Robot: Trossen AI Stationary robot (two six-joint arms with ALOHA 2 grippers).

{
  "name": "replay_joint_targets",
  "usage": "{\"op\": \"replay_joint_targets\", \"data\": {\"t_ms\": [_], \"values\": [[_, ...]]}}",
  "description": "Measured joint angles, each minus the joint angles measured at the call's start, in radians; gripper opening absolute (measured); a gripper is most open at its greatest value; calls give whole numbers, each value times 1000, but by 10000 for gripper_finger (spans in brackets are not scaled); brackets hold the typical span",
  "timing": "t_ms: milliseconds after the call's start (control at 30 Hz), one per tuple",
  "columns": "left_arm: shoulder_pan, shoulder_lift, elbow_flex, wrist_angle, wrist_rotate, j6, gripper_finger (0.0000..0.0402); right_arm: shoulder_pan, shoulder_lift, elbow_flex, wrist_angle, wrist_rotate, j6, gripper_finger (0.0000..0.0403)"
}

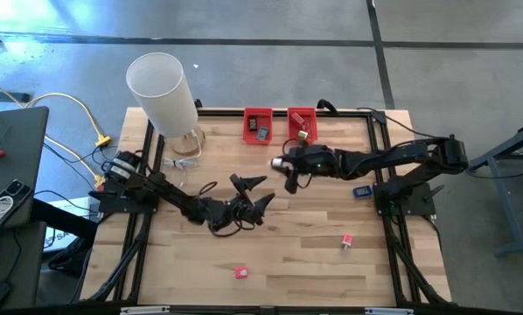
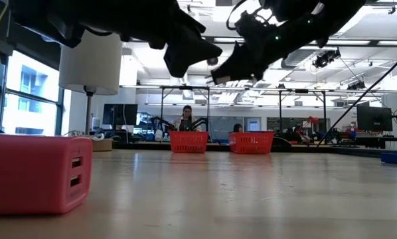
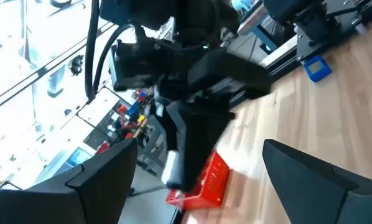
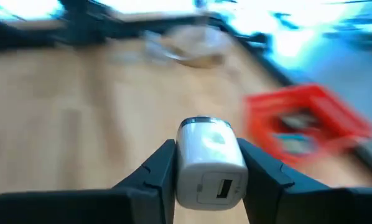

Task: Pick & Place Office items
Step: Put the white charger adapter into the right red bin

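Observation:
My right gripper [image 1: 284,168] hovers over the middle of the table, just in front of the two red bins, shut on a small white blocky piece [image 4: 209,160] with a slot in its end face. My left gripper [image 1: 254,192] hangs open to its near left, touching nothing. The left wrist view looks between its spread fingers [image 3: 105,174] at the right gripper and the white piece [image 3: 172,168]. Loose pieces lie flat on the table: a red one [image 1: 241,272], a red-and-white one [image 1: 347,240] and a blue one [image 1: 361,192]. My right gripper pinches the white piece between its two fingers [image 4: 155,171], one on each side face [image 4: 185,163]. The slotted end faces back toward the wrist and the rounded end [image 4: 199,123] sticks out past the fingertips. The fingers reach in from the table's right, and the piece is lifted clear.
Two red bins [image 1: 258,125] [image 1: 302,123] stand at the far edge, with small items inside. A tall white cylinder [image 1: 161,92] stands at the far left corner. The low view shows a red block [image 2: 36,172] close by on the table.

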Motion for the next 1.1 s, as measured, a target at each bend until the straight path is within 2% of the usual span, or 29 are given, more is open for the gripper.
{"op": "replay_joint_targets", "data": {"t_ms": [200,267,333,500,733,933,1100], "values": [[-21,0,0,-2,-52,-100,340,-8,-23,0,-146,347,-70,120],[-26,0,0,-2,-65,-123,340,-24,-23,0,-170,415,-91,120],[-32,0,0,-2,-77,-149,340,-54,-23,1,-202,441,-96,120],[-50,0,0,-2,-80,-278,340,-169,-23,0,-246,389,-63,120],[-63,0,0,-10,-80,-355,340,-346,21,1,-193,179,-39,120],[-62,0,0,-30,-80,-428,340,-437,130,1,-78,69,-38,120],[-62,0,0,-33,-80,-536,340,-477,226,1,17,43,-33,120]]}}
